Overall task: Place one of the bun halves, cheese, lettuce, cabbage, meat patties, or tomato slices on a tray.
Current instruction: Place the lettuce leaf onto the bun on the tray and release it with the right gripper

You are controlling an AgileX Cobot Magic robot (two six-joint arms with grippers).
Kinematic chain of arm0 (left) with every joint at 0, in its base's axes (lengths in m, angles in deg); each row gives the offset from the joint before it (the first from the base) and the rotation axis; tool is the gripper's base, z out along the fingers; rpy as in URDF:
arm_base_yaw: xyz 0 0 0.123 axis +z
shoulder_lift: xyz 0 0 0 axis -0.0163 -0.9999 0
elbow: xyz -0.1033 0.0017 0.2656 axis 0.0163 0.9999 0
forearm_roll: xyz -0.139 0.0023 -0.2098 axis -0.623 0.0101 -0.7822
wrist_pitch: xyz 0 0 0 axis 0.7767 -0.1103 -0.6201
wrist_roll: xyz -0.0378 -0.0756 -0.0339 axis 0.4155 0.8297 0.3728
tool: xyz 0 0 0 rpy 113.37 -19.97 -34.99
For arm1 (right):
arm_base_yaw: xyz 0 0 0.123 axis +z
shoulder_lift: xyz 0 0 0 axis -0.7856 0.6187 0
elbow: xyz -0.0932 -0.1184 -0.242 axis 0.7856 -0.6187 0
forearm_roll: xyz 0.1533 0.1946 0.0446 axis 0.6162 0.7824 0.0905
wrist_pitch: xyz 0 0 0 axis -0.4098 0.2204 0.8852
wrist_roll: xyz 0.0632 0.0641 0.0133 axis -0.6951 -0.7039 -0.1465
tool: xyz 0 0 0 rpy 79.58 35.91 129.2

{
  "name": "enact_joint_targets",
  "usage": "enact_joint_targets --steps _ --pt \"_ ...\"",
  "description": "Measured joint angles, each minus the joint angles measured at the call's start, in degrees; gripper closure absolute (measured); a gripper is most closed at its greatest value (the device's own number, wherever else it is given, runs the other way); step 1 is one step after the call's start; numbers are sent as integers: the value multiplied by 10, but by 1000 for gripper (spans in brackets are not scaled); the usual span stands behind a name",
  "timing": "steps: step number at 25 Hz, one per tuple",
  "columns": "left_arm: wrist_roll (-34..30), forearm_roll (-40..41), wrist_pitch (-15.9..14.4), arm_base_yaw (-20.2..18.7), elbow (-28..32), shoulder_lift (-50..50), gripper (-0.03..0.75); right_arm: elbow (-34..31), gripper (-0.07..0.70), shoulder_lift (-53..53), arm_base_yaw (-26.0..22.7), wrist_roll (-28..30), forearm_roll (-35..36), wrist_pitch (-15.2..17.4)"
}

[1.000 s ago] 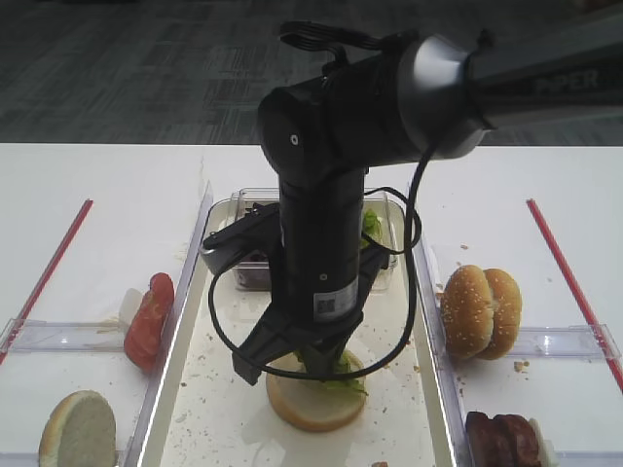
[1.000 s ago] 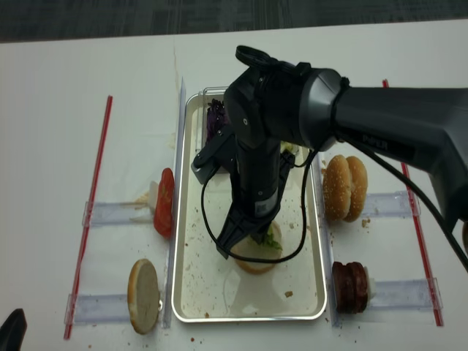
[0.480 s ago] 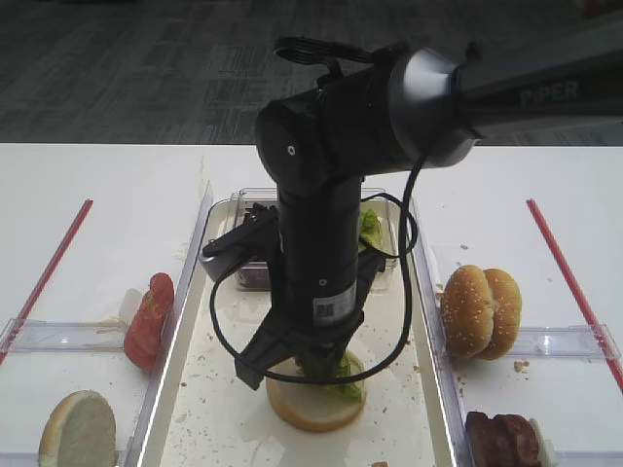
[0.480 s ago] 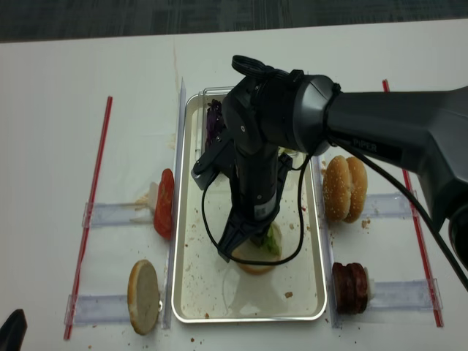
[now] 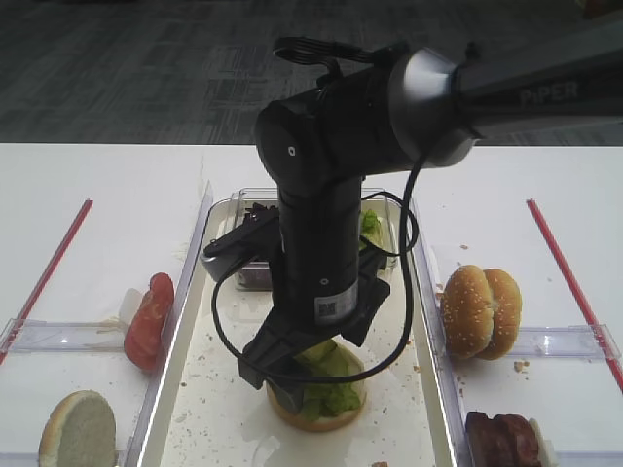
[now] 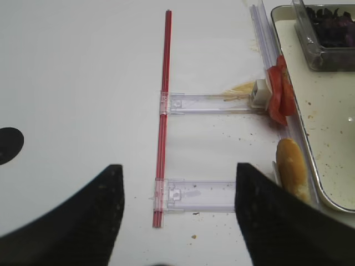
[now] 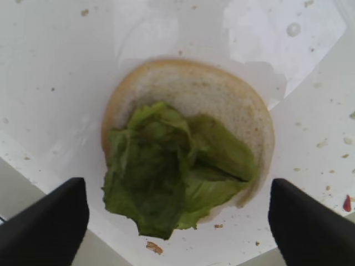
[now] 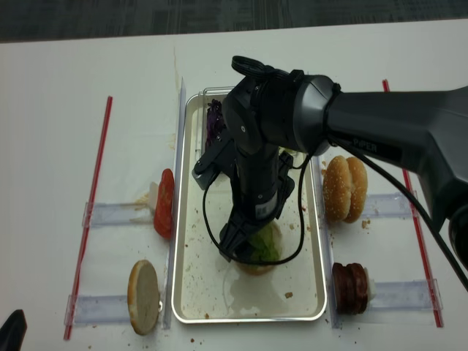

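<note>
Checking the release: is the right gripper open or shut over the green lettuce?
Open: right gripper fingers stand wide apart, crinkly green lettuce lying free between them.

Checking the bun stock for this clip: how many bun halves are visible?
4: one in the tray under the lettuce, one standing left of the tray, two seeded halves standing together right of it. The arm may hide others.

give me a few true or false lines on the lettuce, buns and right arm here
1. The lettuce lies on a bun half in the tray. True.
2. The right gripper clamps the lettuce. False: its jaws stand open, either side of it.
3. Two sesame bun halves stand on edge right of the tray. True.
4. The tomato slices lie inside the tray. False: they stand outside its left edge.
</note>
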Motion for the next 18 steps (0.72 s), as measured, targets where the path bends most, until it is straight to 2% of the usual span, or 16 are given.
enact_joint_targets --steps 12,18 --pt "0 0 0 0 0 0 281 0 -58 -4 0 0 -1 5" --pt "0 0 0 0 0 0 281 0 -58 -72 0 0 -1 6"
